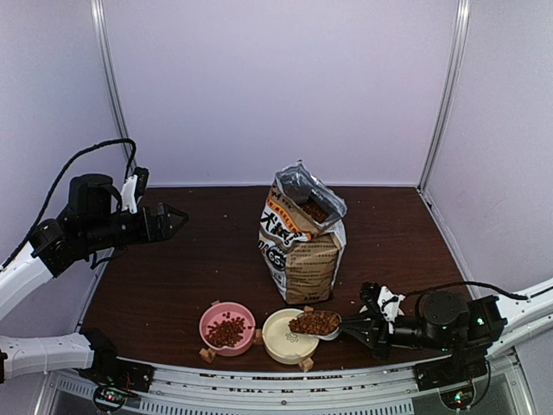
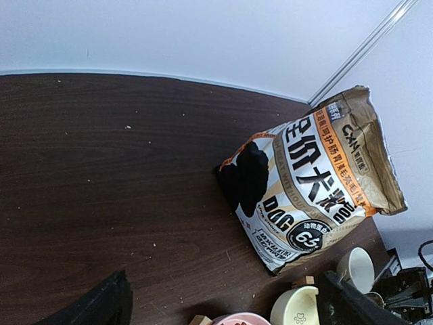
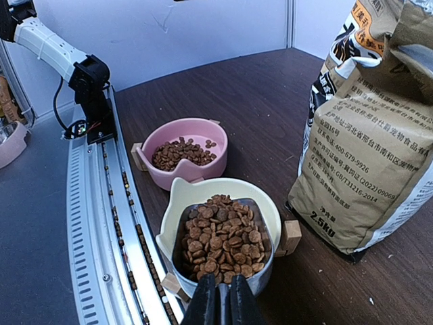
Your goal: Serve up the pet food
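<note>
A heap of pet food (image 3: pixel 220 238) fills a shiny metal scoop (image 3: pixel 262 274) that hovers level over the cream bowl (image 3: pixel 173 207). My right gripper (image 3: pixel 222 290) is shut on the scoop's handle; the top view shows it (image 1: pixel 352 327) just right of the cream bowl (image 1: pixel 275 344), with the kibble load (image 1: pixel 314 323) above the bowl's right rim. More kibble lies in the pink bowl (image 3: pixel 169 177) (image 1: pixel 210 318) to the left. My left gripper (image 1: pixel 177 219) hangs open over the table's left side, holding nothing. Its fingers (image 2: pixel 101 305) frame table and the edges of the pink and cream bowls.
An open kraft-brown food bag (image 1: pixel 301 238) (image 2: pixel 314 183) (image 3: pixel 369 149) stands upright just behind the bowls. Small wooden blocks (image 3: pixel 291 235) sit against the bowls. A metal rail (image 3: pixel 101 223) runs along the near table edge. White walls close the back and sides.
</note>
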